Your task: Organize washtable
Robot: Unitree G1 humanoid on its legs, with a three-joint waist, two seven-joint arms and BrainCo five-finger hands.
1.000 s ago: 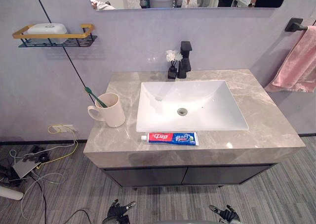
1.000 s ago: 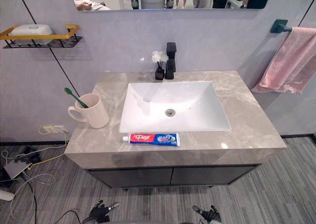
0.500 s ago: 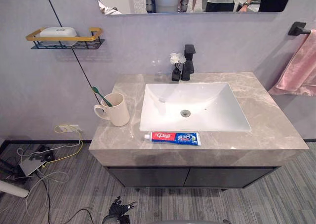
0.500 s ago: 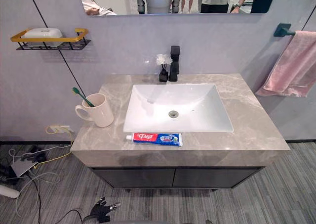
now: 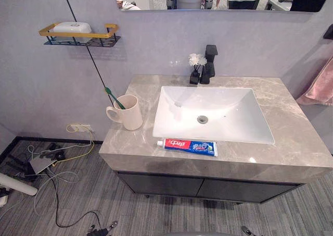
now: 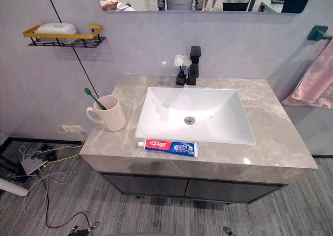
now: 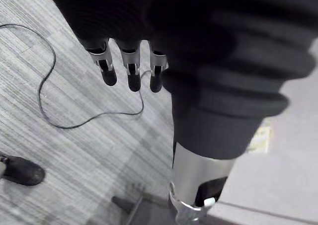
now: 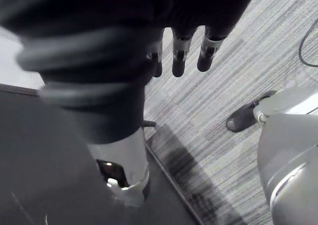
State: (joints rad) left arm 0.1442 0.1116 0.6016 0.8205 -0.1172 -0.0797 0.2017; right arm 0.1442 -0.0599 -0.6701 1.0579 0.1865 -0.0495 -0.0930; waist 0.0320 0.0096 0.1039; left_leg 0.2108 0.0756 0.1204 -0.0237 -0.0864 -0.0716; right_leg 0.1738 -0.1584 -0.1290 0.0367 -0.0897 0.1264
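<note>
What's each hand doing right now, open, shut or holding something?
Left hand: open, fingers straight, holding nothing.
Right hand: open, fingers straight, holding nothing.

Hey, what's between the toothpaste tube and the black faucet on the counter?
The white sink basin with its drain fills the stretch from the toothpaste tube to the faucet, seen in the left eye view.

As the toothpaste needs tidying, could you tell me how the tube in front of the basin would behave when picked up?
The toothpaste tube lies flat and looks soft, so it would probably dent under a pinch. Its flattened body seems unlikely to roll. The glossy skin may slip, and it lies close to the front edge of the counter.
</note>
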